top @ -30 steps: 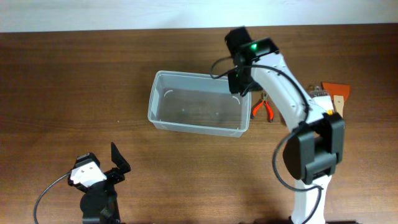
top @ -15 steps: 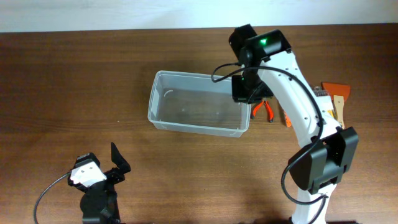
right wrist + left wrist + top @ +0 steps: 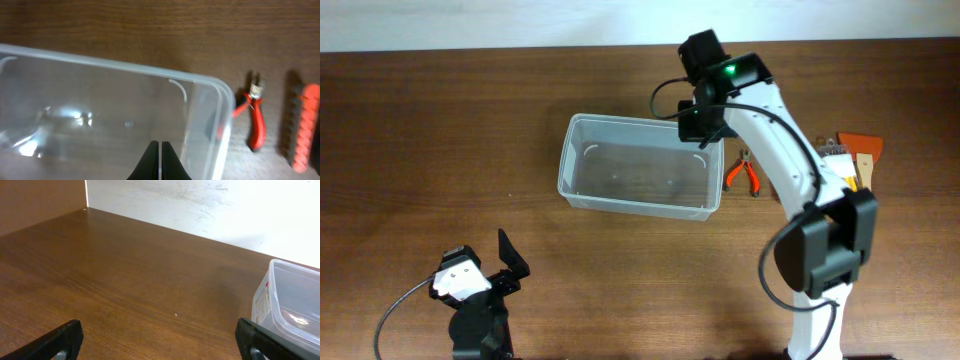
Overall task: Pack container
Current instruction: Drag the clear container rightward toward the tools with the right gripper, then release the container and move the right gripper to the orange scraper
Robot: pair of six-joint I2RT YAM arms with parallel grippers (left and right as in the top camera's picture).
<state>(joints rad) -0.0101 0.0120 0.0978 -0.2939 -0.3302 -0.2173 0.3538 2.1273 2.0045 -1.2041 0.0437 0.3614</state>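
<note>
The right gripper [image 3: 159,162] is closed on nothing above the container [image 3: 125,67], whose rim corner lies just ahead and to its right; the pliers [image 3: 256,120] lie further right, outside the wall. It should likely part its fingers, clear the rim, then descend across the pliers' handles. The left gripper [image 3: 160,342] sits spread wide, with the container ahead to its right.

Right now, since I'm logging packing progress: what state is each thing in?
container: upright, no lid, empty.
right hand: shut, holding nothing, above the container's corner.
left hand: open, empty, away from the container.
red pliers: lying on the table, outside the container.
orange ribbed handle: lying on the table beside the pliers, unpacked.
</note>
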